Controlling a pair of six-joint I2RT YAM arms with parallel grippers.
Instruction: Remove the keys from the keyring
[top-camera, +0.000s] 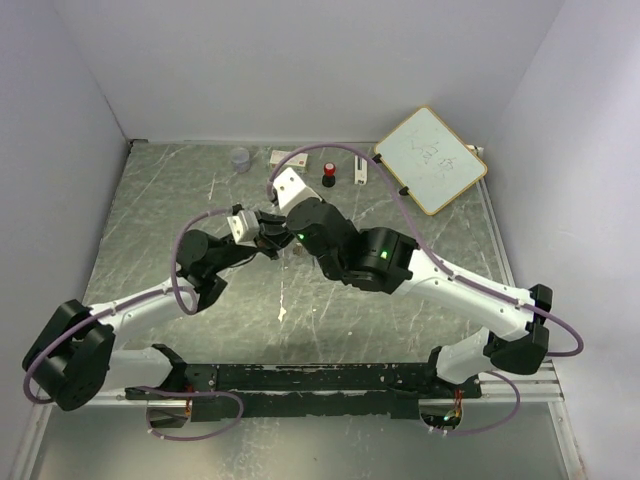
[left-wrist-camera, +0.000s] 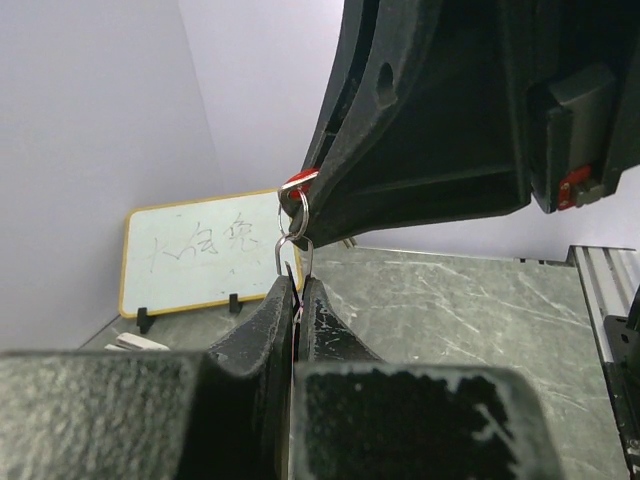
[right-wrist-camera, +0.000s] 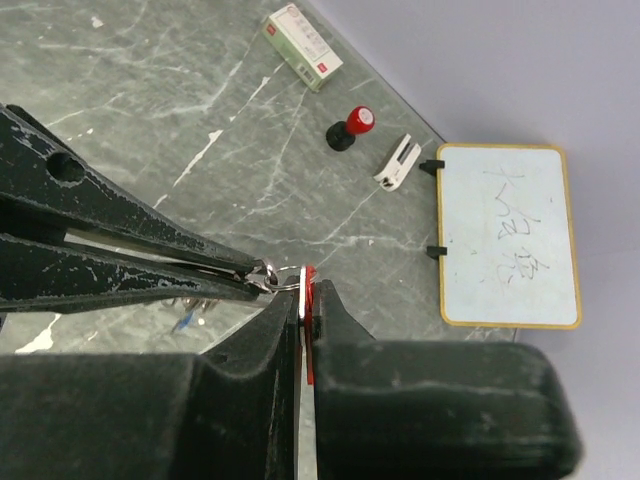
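Keyring (left-wrist-camera: 292, 212) is hanging taut between the two pincers, above the counter (top-camera: 180, 200). Left pincer (left-wrist-camera: 298, 288) is pressing together on its lower wire loop, while right pincer (right-wrist-camera: 306, 298) is pinching the red key (left-wrist-camera: 296, 182). A whiteboard (top-camera: 430, 160), stamp (right-wrist-camera: 350, 128) and box (right-wrist-camera: 303, 46) are sitting towards the back.

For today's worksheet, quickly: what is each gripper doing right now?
Left gripper: closed on the keyring.
Right gripper: closed on the red key.
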